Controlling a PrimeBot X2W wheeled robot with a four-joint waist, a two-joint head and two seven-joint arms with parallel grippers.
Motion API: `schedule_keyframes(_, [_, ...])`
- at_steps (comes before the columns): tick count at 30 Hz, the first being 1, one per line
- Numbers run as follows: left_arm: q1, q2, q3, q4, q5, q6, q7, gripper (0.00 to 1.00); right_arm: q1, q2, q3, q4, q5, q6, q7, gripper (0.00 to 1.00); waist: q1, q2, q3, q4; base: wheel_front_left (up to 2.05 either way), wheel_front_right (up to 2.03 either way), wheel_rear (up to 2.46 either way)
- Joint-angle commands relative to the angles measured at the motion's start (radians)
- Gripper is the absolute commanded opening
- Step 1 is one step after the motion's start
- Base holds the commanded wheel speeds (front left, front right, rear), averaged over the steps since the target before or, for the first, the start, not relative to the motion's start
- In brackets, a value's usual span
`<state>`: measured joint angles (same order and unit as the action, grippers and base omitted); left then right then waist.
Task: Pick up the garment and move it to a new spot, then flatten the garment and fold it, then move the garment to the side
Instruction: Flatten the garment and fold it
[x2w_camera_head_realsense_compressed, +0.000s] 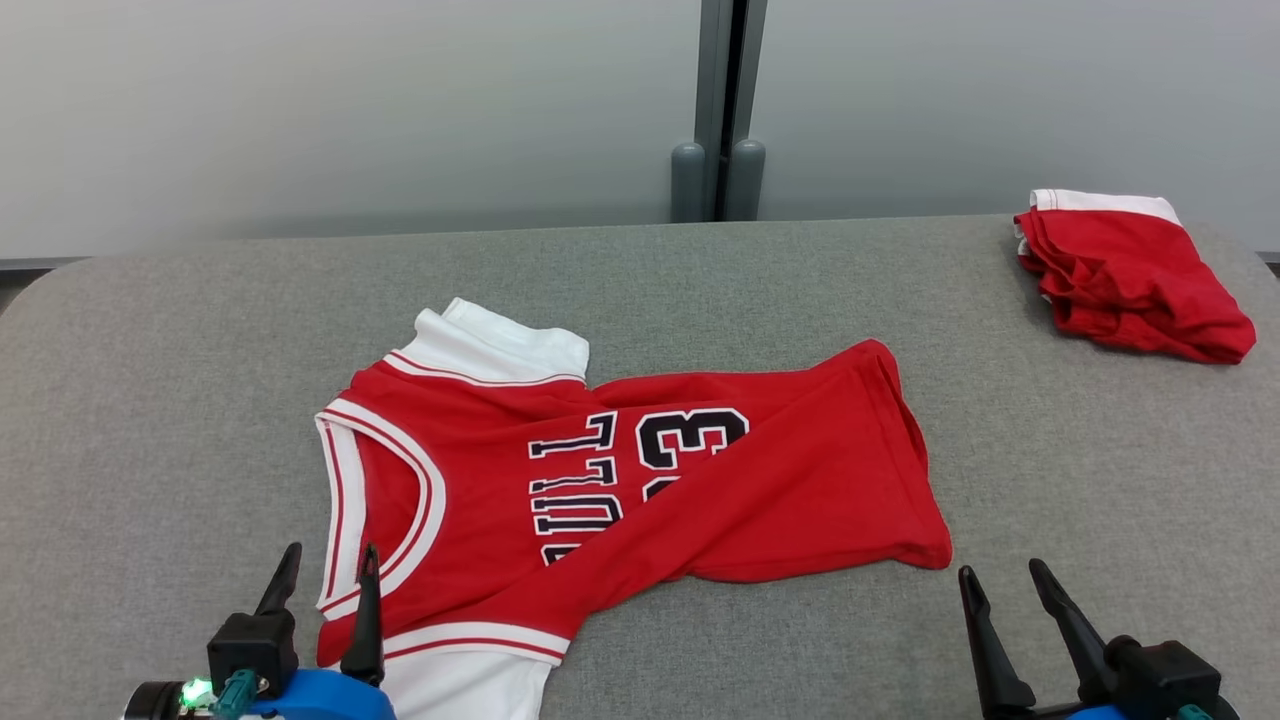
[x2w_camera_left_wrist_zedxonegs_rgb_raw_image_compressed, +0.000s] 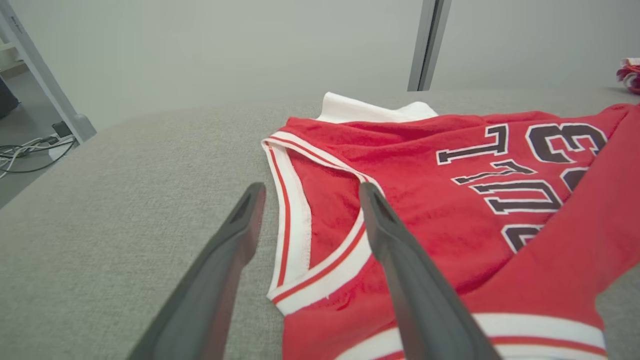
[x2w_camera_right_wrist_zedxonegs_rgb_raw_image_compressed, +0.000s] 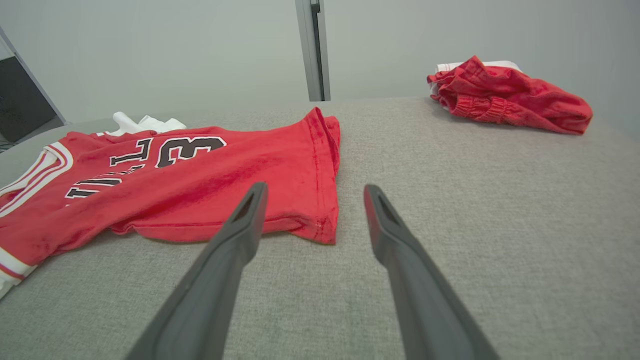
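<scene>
Red jersey (x2w_camera_head_realsense_compressed: 700, 490) lies rumpled and partly folded over in the middle of the grey table (x2w_camera_head_realsense_compressed: 150, 400). The left gripper (x2w_camera_head_realsense_compressed: 331, 552) is wide open and empty, by the jersey's arm hole. The right gripper (x2w_camera_head_realsense_compressed: 1001, 570) is wide open and empty too, near the jersey's bottom corner. Red shorts (x2w_camera_head_realsense_compressed: 1130, 280) sit far off on the right.

Left gripper (x2w_camera_head_realsense_compressed: 331, 552) at lower left, fingers (x2w_camera_head_realsense_compressed: 280, 585) spread wide; right gripper (x2w_camera_head_realsense_compressed: 1000, 568) at lower right, same
</scene>
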<state>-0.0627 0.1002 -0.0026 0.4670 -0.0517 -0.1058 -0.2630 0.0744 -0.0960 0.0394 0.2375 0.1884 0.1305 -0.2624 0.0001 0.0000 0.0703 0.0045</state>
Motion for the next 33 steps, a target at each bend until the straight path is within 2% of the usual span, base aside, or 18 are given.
schedule_keyframes(1, [-0.022, 0.011, -0.001, 0.018, -0.004, -0.004, -0.002, 1.0, -0.013, -0.001, -0.001, 0.003, 0.007, 0.001, -0.003, 1.0, -0.0001, 0.0, 0.003, -0.003, 0.0, 0.0, 0.0])
schedule_keyframes(19, [-0.154, 0.014, -0.027, 0.457, -0.06, -0.016, 0.021, 1.0, -0.036, 0.003, -0.005, 0.017, 0.003, 0.0, -0.003, 1.0, -0.0001, 0.0, 0.049, -0.019, 0.0, 0.0, 0.0])
schedule_keyframes(20, [-0.159, 0.012, -0.031, 0.475, -0.063, -0.017, 0.024, 0.8, -0.036, 0.003, -0.006, 0.018, 0.004, 0.001, -0.003, 1.0, -0.0001, 0.0, 0.049, -0.017, 0.0, 0.0, 0.0])
schedule_keyframes(21, [-0.165, 0.011, -0.034, 0.489, -0.063, -0.017, 0.024, 0.5, -0.034, 0.003, -0.007, 0.02, 0.006, 0.0, -0.003, 1.0, -0.0001, 0.0, 0.048, -0.015, 0.0, 0.0, 0.0])
schedule_keyframes(22, [-0.17, 0.011, -0.037, 0.501, -0.065, -0.018, 0.023, 0.1, -0.032, 0.003, -0.006, 0.023, 0.007, 0.001, -0.003, 1.0, -0.0001, 0.0, 0.046, -0.013, 0.0, 0.0, 0.0])
schedule_keyframes(23, [-0.172, 0.013, -0.039, 0.511, -0.066, -0.018, 0.021, 0.0, -0.03, 0.003, -0.005, 0.025, 0.007, 0.001, -0.003, 1.0, -0.0001, 0.0, 0.043, -0.011, 0.0, 0.0, 0.0])
schedule_keyframes(27, [-0.184, 0.038, -0.024, 0.521, -0.08, -0.015, 0.009, 0.0, -0.022, 0.004, -0.002, 0.031, 0.01, 0.001, -0.003, 1.0, -0.0001, 0.0, 0.03, -0.002, 0.0, 0.0, 0.0])
schedule_keyframes(33, [-0.174, 0.07, 0.011, 0.454, -0.098, 0.016, -0.001, 0.0, -0.007, -0.003, -0.007, 0.041, 0.015, 0.001, -0.003, 1.0, -0.0001, 0.0, 0.014, 0.011, 0.0, 0.0, 0.0])
